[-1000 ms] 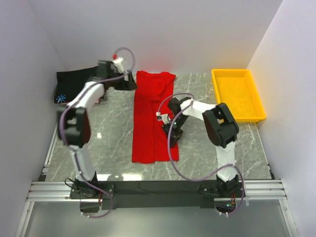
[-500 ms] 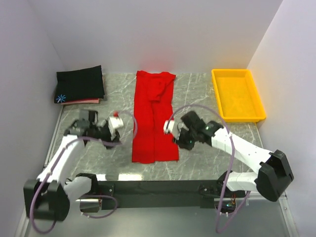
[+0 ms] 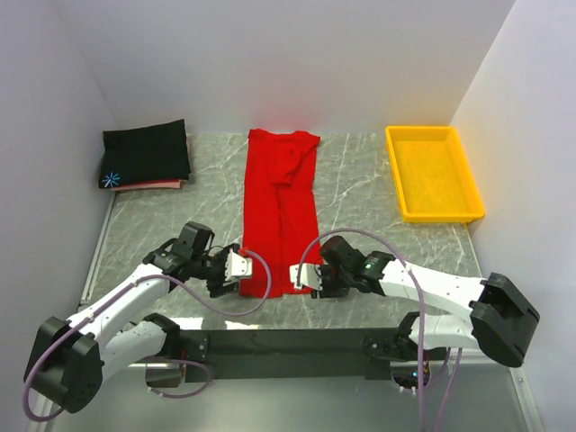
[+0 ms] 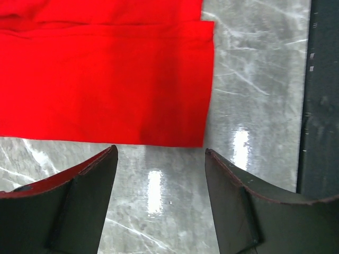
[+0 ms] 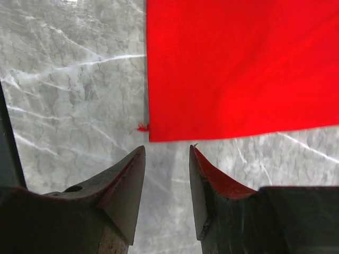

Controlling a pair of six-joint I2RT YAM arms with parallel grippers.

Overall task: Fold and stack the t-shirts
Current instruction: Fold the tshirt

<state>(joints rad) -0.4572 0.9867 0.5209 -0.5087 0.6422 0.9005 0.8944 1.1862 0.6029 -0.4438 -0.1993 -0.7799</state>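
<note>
Both arms have swung in to the near hem since half a second ago. Left jaws stand wide and empty; right jaws show a narrower gap, also empty. Each pair is over bare table just short of a near corner of the red t-shirt, left at its left corner and right at its right. Its long axis runs near to far, mid-table. Far left, the black t-shirt lies folded over the pink t-shirt. Far right, the yellow tray holds nothing.
</note>
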